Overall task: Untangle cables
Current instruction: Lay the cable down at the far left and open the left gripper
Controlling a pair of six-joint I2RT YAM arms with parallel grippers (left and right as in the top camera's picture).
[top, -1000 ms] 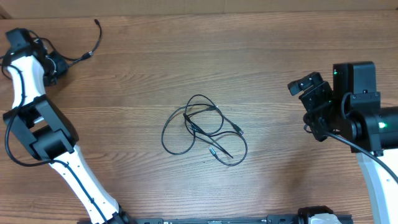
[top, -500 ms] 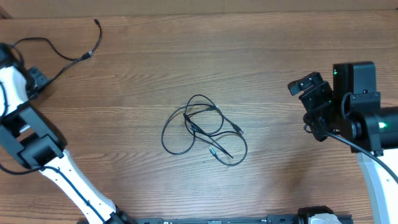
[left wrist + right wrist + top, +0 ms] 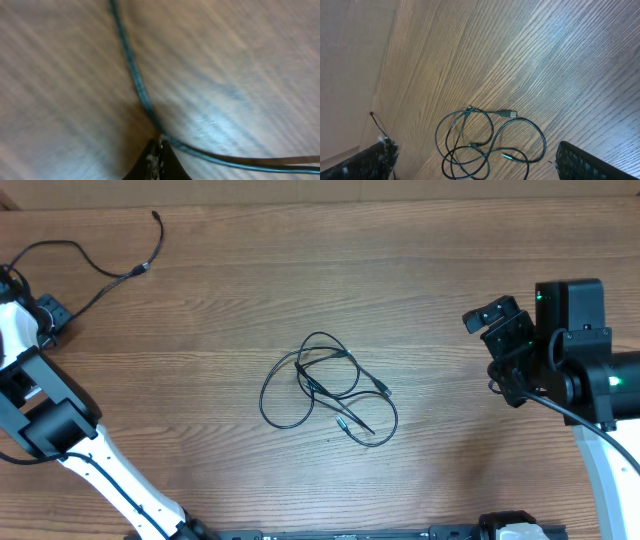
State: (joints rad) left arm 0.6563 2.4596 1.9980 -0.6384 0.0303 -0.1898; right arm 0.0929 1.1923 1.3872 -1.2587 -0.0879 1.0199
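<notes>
Two of the black cables lie tangled in loose loops (image 3: 325, 390) at the table's middle; they also show in the right wrist view (image 3: 485, 145). A third cable (image 3: 150, 250) lies apart at the back left, its plug end by the back edge, its other end curving left toward my left gripper (image 3: 50, 315). In the left wrist view the left gripper (image 3: 160, 145) is shut with this cable (image 3: 131, 75) running from its tips. My right gripper (image 3: 495, 320) is open and empty, right of the tangle, above the table; its fingers frame the tangle in the right wrist view (image 3: 475, 152).
A beige wall (image 3: 320, 188) runs along the wooden table's back edge and shows at the left of the right wrist view (image 3: 350, 50). The arm bases stand at the front left (image 3: 120, 470) and right (image 3: 610, 470).
My left gripper has moved left and toward the front, dragging its end of the separate cable into a longer curve. The tangle and the right arm have not moved.
</notes>
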